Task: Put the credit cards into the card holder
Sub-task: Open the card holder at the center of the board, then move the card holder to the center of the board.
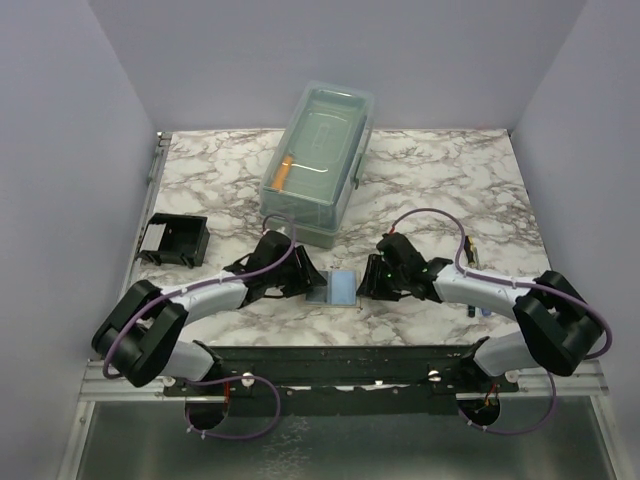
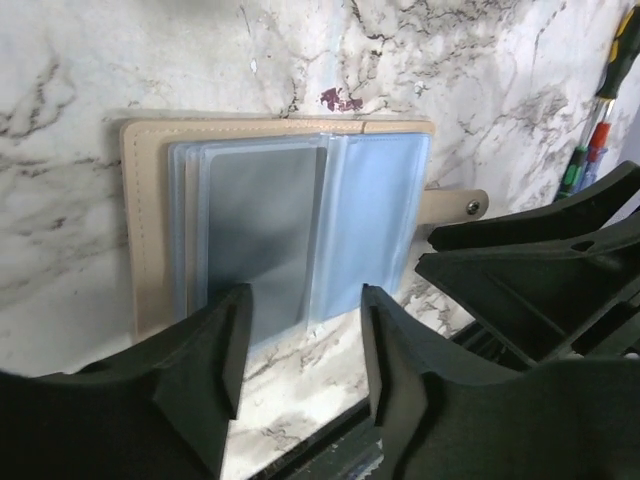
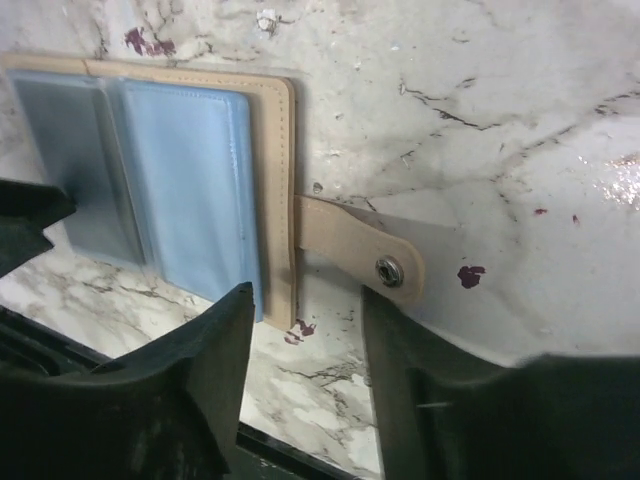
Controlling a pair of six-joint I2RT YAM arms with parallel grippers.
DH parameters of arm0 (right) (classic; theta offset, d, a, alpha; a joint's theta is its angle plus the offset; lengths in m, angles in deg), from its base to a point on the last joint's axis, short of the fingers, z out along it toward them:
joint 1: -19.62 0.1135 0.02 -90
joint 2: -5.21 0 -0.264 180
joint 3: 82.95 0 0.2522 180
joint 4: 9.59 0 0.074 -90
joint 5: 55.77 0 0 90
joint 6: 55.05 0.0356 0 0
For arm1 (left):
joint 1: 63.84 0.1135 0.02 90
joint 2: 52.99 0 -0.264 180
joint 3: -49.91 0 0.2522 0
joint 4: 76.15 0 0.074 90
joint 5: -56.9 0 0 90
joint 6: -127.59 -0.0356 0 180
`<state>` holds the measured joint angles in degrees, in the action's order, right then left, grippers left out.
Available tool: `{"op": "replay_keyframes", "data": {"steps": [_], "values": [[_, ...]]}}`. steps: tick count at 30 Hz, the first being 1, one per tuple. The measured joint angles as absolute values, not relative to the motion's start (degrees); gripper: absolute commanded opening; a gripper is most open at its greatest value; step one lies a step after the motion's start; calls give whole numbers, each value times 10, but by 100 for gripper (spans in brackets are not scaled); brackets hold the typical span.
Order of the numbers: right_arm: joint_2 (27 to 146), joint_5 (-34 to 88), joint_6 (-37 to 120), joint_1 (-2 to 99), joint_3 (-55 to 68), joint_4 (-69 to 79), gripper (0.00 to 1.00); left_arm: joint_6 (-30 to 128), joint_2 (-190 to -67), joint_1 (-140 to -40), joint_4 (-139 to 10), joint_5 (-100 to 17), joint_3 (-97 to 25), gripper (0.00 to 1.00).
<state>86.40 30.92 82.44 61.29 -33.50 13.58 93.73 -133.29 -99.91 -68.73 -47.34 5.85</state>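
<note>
Left claw [image 2: 303, 305] and right claw [image 3: 307, 300] both stood half-open, empty, flanking the open tan card wallet [image 2: 145, 220]. Only wrist views showed me its snap strap [image 3: 355, 250].

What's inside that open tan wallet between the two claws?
The wallet holds clear plastic sleeves showing a dark grey card and a light blue card. Whatever lies in the sleeves stacked beneath them is covered.
</note>
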Motion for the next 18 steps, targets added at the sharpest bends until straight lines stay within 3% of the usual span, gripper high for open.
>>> {"op": "replay_keyframes", "data": {"steps": [4,9,12,15,18], "values": [[849,319,805,612,-328,163,67,913,-1279,-993,-624,-448,56,72],[849,317,793,609,-324,167,67,892,-1242,-961,-571,-429,53,77],[852,316,792,608,-322,167,67,885,-1262,-947,-562,-431,53,68],[852,315,790,608,-322,167,67,883,-1294,-943,-579,-453,49,51],[851,316,790,608,-322,167,67,889,-1327,-943,-620,-483,48,42]]}}
